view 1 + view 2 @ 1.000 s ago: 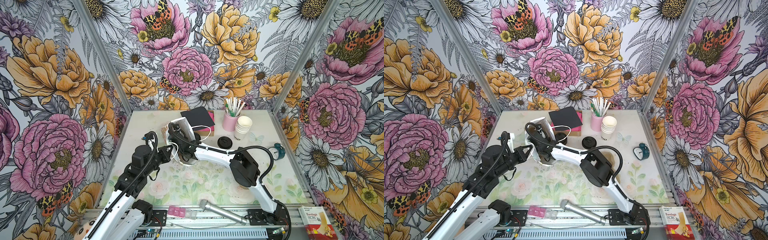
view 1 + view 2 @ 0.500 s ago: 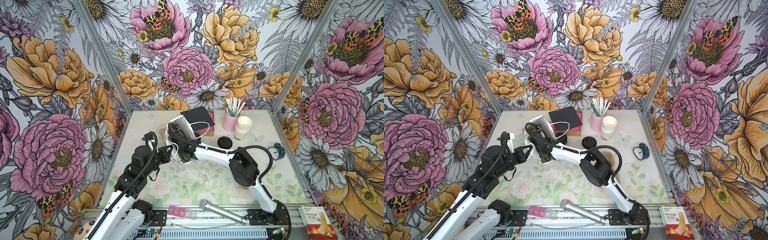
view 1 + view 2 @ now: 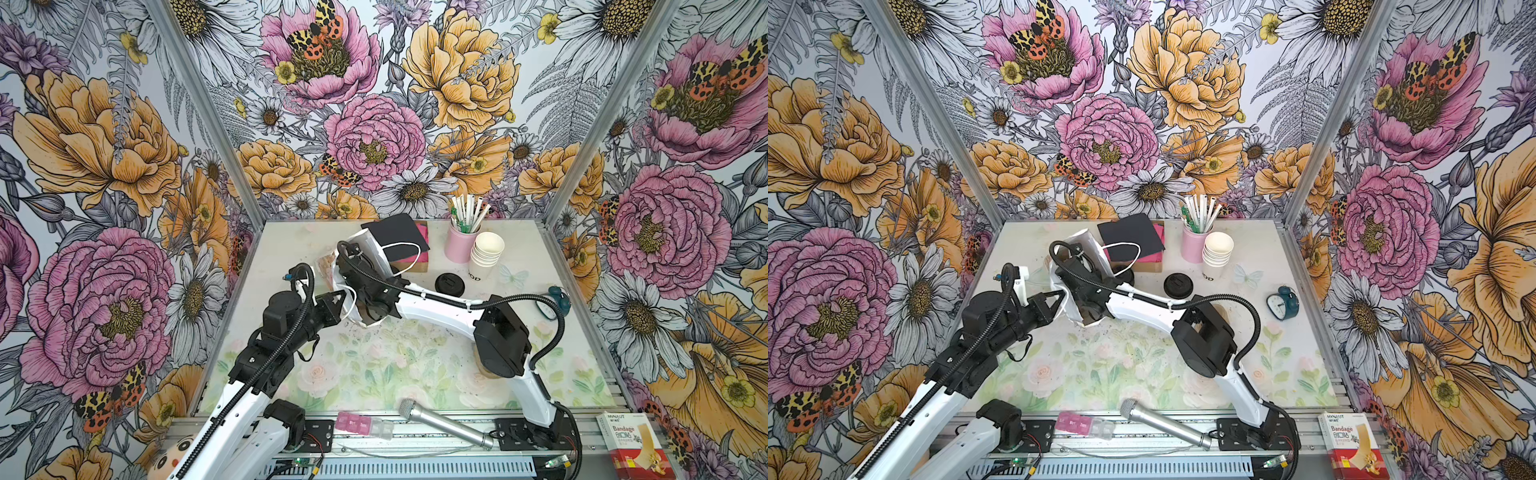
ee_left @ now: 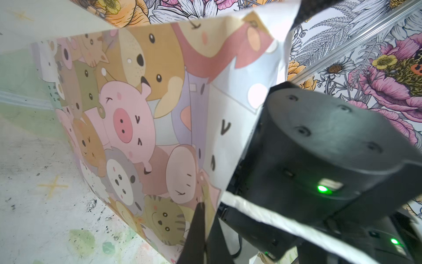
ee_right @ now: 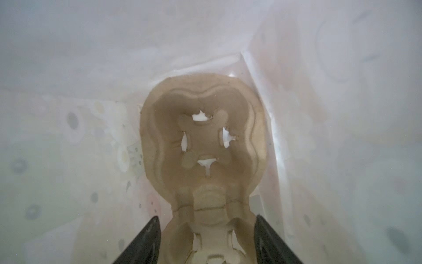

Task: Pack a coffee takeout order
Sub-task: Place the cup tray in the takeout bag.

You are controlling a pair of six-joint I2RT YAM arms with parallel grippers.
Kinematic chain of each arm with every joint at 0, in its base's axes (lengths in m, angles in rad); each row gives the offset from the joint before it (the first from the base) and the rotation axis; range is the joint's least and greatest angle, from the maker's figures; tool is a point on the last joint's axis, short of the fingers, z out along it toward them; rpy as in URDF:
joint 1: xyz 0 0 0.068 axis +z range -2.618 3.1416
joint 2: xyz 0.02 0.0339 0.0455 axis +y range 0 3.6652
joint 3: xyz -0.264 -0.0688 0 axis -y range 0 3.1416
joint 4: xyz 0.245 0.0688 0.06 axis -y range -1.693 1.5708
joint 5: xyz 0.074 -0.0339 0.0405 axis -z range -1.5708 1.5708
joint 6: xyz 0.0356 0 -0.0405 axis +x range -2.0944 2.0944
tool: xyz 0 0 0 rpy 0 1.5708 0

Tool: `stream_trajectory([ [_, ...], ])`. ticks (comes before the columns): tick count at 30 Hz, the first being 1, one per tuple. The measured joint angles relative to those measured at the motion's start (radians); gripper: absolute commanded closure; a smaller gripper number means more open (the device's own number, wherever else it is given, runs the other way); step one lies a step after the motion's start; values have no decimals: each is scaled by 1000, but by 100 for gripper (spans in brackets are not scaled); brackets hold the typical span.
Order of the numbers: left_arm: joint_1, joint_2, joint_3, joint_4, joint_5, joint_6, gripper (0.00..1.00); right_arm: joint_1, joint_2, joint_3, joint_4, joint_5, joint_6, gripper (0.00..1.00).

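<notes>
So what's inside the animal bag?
A brown cardboard cup tray lies inside the bag, one end between the open right gripper. Whatever is under the tray is hidden.

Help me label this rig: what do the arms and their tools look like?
The left arm and right arm have white links, black joint housings and a black ribbed cable hose each. The left tool and right tool have slim, black, pointed fingers.

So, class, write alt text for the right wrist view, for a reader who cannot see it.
A brown moulded-pulp cup carrier lies inside a pale paper bag, seen from the bag's mouth. The right tool is open, its two black fingers either side of the carrier's near end, not gripping it.
</notes>
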Motion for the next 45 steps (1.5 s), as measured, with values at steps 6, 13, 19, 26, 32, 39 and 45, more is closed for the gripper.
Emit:
stream_trajectory([
  [6,0,-14,0,-2,16,1,100,5,-66,-34,-4,20,-12,23],
  [13,9,-37,0,-6,40,1,100,11,-130,-76,-18,46,-23,16],
  [19,11,-42,0,-4,60,1,100,22,-188,-118,-23,72,-26,17],
  [26,15,-41,-2,-17,71,0,100,27,-197,-144,-21,113,-32,37],
  [32,18,-41,-2,-24,72,0,100,33,-197,-145,-21,140,-31,55],
  [39,26,-42,-2,-48,69,0,100,36,-189,-145,-21,184,-31,77],
  [45,33,-24,23,-126,47,1,100,48,-168,-144,-20,206,-35,91],
])
